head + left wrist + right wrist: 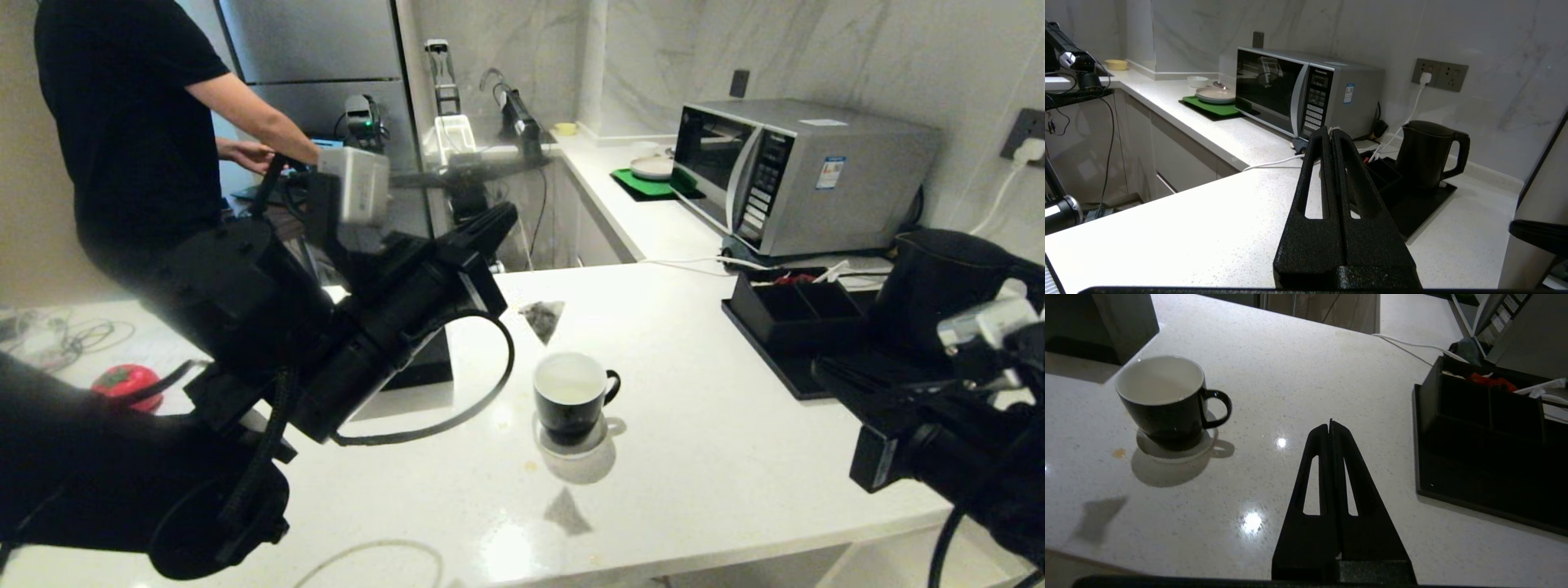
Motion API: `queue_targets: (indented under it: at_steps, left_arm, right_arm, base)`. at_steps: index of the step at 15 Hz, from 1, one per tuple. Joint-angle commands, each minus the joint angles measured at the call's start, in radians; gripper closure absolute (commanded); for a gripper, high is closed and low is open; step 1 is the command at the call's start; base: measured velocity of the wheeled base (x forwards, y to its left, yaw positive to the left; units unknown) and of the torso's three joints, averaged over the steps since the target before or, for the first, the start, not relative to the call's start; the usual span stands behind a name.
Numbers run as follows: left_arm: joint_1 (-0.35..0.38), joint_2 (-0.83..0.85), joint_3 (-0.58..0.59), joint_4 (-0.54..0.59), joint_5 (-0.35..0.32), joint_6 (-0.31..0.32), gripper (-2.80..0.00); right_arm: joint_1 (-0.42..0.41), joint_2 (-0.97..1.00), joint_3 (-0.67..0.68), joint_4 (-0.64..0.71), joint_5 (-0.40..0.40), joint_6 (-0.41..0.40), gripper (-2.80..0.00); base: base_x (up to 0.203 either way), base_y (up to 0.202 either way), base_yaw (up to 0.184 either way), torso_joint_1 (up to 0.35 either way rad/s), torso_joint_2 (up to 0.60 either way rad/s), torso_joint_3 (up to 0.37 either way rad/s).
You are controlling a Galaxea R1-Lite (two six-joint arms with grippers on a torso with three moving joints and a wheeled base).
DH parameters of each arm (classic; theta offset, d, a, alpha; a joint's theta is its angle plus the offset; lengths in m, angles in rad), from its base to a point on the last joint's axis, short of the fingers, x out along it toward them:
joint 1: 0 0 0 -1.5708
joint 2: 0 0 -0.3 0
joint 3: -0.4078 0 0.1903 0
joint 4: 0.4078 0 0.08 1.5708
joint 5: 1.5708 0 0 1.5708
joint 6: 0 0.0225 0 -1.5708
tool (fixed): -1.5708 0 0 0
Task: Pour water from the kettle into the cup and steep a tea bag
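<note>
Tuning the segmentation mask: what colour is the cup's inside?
White inside the small glossy black cup, with a pale pool of water at the bottom; right wrist view shows it best.

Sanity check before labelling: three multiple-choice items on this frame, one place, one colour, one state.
1. Where is the tea bag?
A inside the cup
B hanging in the air by the cup
C lying under the cup

2. What colour is the cup's inside?
A white
B red
C green

3. How is the right pincer?
A shut, empty
B shut on the cup's handle
C wide open

Key: B, it hangs clear of the rim, casting a shadow; A, the black mug shows a white interior; A, its fingers meet with nothing between them.
</note>
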Motion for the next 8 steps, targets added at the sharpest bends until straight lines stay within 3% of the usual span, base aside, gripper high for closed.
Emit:
queue_targets:
  at_steps: [1, 4, 8]
  left_arm:
    - [0.0, -0.004, 0.0, -0.008, 0.0, -0.002, 0.0]
    - [0.0, 0.004, 0.0, -0.008, 0.0, -0.003, 0.0]
    - [0.002, 0.013, 0.0, -0.008, 0.0, -0.003, 0.0]
  right_arm:
    - [-0.006, -0.045, 0.04, -0.004, -0.001, -0.009, 0.0]
    - [-0.029, -0.11, 0.141, -0.004, -0.007, -0.011, 0.0]
    - [-0.116, -0.22, 0.282, 0.006, -0.038, 0.0, 0.0]
  base:
    - [0.0, 0.0, 0.0, 0.0, 0.0, 0.0]
    - [0.0, 0.0, 0.0, 0.0, 0.0, 0.0]
    - [0.0, 0.0, 0.0, 0.0, 0.0, 0.0]
